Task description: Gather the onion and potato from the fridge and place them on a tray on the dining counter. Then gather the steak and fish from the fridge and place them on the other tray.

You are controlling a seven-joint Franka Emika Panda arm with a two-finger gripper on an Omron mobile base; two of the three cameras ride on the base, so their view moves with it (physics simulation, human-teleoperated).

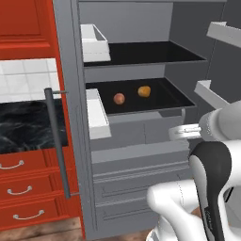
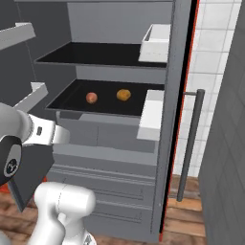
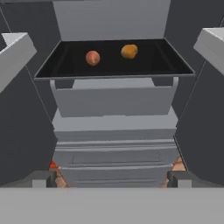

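Gripper (image 3: 112, 178): jaws spread wide, nothing between them; its tips sit at the bottom corners of the hand view, aimed into the open fridge (image 3: 111, 17). It is well short of the shelf.

Lower black shelf (image 3: 57, 65), upper centre of the hand view: reddish round onion (image 3: 92, 57) left of centre, orange-brown potato (image 3: 129, 51) just to its right, apart, not touching. Both also sit mid-frame in the left base view.

Step, as judged: approach for the first pick; nothing gathered yet. Next move needs the hand raised and pushed forward over the drawer front (image 3: 113, 101), centred on one vegetable before closing.
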